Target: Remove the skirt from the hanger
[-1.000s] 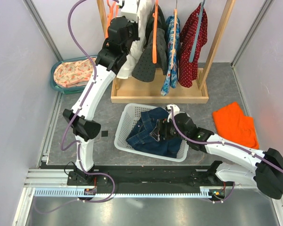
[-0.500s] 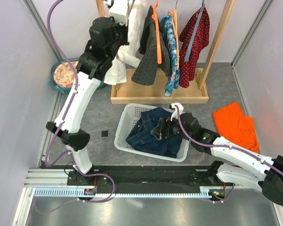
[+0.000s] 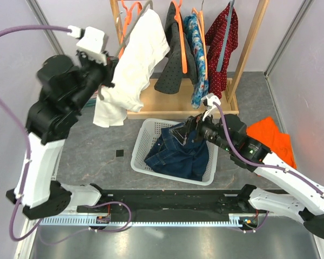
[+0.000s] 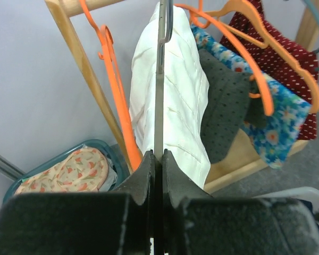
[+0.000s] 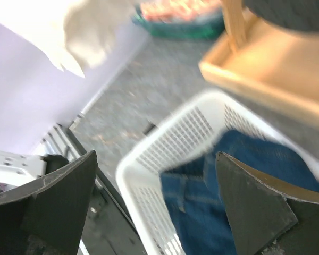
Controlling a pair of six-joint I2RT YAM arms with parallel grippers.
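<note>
Our left gripper has its two fingers pressed together on the thin rod of the grey hanger, gripping it just above the white skirt. The skirt is draped over that hanger and hangs down on both sides of the rod. From above we see the skirt swung out to the left of the wooden rack, tilted, with its lower edge over the counter. The hanger's hook is up near the rack's rail, but we cannot tell whether it is on the rail.

Just beside the skirt hang orange hangers. Further along the rail are a dark dotted garment, a blue flowered one and a red dotted one. A teal basin holding a flowered cloth sits on the counter to the left of the rack.

Our right gripper is spread wide with nothing between its fingers. It hovers over the far edge of the white basket, which stands in front of the rack and holds blue jeans. An orange cloth lies on the counter to the right of the basket.
</note>
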